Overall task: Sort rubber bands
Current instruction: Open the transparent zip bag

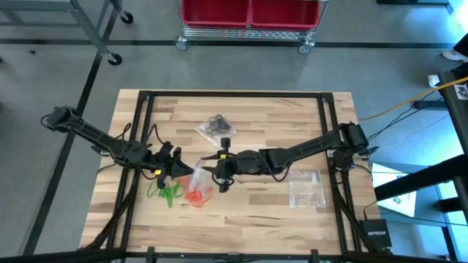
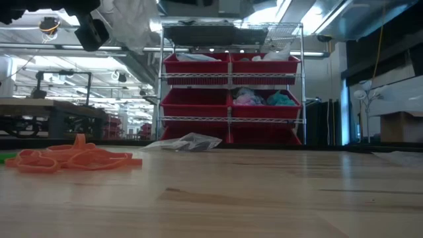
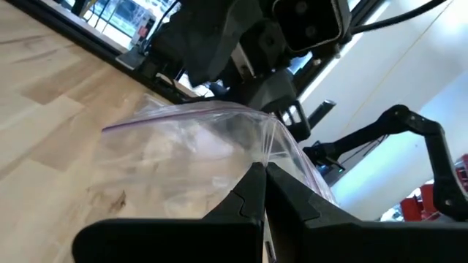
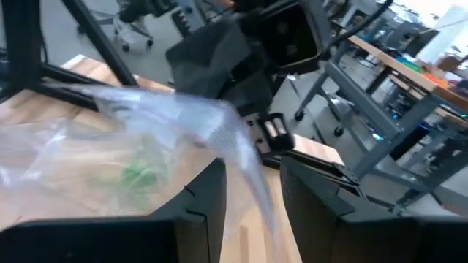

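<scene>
A clear plastic bag (image 1: 194,166) hangs above the table's middle between my two grippers. My left gripper (image 1: 180,165) is shut on it from the left. My right gripper (image 1: 208,169) stands open at the bag's right side, and the film (image 4: 245,164) runs through the gap between its fingers. Below the bag, green rubber bands (image 1: 167,191) and orange-red rubber bands (image 1: 197,194) lie in two loose heaps on the wood. The orange heap (image 2: 73,158) also shows in the low view. Black rubber bands (image 1: 218,126) lie farther back in a clear bag. My left gripper pinches an upper edge of the clear bag (image 3: 268,150) between its two shut fingers, coming level from the table's left. The bag is lifted clear of the table and spreads out beyond the fingertips. My right gripper has the bag's film between its fingers; I cannot tell whether they touch it.
Another clear bag (image 1: 307,187) lies flat toward the right of the table. The bag with the black bands (image 2: 188,141) rests at the far middle. A black frame (image 1: 139,117) runs around the wooden top. Red bins on a wire rack (image 2: 231,73) stand beyond the far edge.
</scene>
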Tool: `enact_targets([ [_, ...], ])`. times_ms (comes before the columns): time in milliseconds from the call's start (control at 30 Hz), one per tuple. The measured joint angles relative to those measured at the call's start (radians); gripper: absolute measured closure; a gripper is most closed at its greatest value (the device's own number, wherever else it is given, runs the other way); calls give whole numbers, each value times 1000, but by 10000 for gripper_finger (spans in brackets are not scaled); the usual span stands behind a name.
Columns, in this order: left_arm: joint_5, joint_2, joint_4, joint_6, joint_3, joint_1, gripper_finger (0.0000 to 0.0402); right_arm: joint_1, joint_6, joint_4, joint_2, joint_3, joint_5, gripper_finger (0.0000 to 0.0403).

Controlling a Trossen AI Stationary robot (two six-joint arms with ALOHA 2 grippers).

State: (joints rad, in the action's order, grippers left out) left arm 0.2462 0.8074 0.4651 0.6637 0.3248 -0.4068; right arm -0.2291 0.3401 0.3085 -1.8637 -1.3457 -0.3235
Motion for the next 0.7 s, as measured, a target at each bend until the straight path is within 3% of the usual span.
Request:
enact_targets([
  [167, 0, 0, -7, -9, 0, 0, 401, 0, -9, 37, 0, 0, -28, 292],
  [367, 0, 0, -13, -8, 0, 0, 401, 14, -87, 12, 1, 0, 76, 389],
  [567, 9, 0, -15, 25, 0, 5, 400, 14, -106, -80, 7, 0, 63, 399],
  [700, 0, 0, -18, 67, 0, 15, 369, 13, -177, -179, 23, 0, 63, 401],
])
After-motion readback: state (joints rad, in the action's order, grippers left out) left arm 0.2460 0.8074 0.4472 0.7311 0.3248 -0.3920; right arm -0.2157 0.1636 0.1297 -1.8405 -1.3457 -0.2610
